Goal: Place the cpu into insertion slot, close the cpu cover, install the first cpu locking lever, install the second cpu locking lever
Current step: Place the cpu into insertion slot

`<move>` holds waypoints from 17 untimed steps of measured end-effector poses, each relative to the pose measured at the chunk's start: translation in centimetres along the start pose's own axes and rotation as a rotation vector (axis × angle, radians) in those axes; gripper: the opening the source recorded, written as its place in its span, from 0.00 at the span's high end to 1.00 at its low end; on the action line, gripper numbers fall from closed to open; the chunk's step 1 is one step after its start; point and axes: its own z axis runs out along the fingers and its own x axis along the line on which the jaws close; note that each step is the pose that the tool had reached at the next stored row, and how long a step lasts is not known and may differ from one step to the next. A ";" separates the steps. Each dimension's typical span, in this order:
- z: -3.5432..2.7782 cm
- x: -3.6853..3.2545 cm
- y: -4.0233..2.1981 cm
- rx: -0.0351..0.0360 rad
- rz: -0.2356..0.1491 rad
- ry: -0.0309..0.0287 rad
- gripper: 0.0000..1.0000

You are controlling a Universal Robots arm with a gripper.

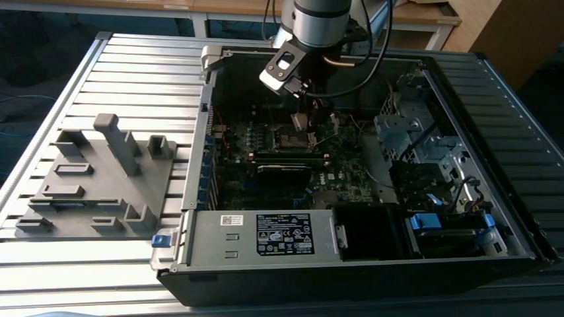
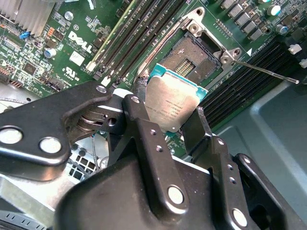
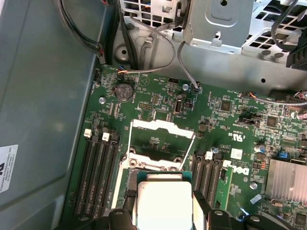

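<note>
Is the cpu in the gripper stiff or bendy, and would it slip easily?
The cpu looks like a flat plate with a metal top, so it is probably stiff and light. Its smooth top and thin edges suggest it may slip or twist, since the gripper holds it by two edges. A drop onto the open insertion slot could damage it.

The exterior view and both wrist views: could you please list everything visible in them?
computer case: one, black, open, on slatted table
fixture block: one, grey, on the table, exterior view's left
power supply: one, silver, inside the case
motherboard: one, green, inside the case
memory slots: several, black, flanking the socket
insertion slot: one, dark, bare
cpu cover: one, silvery, swung open
locking levers: two, thin metal, beside the slot
cpu: one, silver-grey, held near the slot
claw: one, black, shut on the cpu
arm: one, grey, over the case
</note>
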 end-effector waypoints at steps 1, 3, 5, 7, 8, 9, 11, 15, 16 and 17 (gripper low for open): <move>0.02 0.00 0.00 0.0000 0.000 0.0000 0.46; 0.10 0.01 -0.01 0.0001 0.000 -0.0013 0.46; 0.18 0.01 -0.03 0.0008 0.000 -0.0048 0.46; 0.32 0.02 -0.07 0.0014 -0.001 -0.0092 0.46; 0.44 0.03 -0.13 0.0018 -0.001 -0.0126 0.46; 0.54 0.04 -0.20 0.0021 0.001 -0.0152 0.46; 0.64 0.05 -0.26 0.0024 0.021 -0.0165 0.46; 0.78 0.05 -0.28 0.0037 0.089 -0.0205 0.46; 0.81 0.05 -0.28 0.0040 0.108 -0.0216 0.46; 0.85 0.05 -0.29 0.0043 0.126 -0.0227 0.46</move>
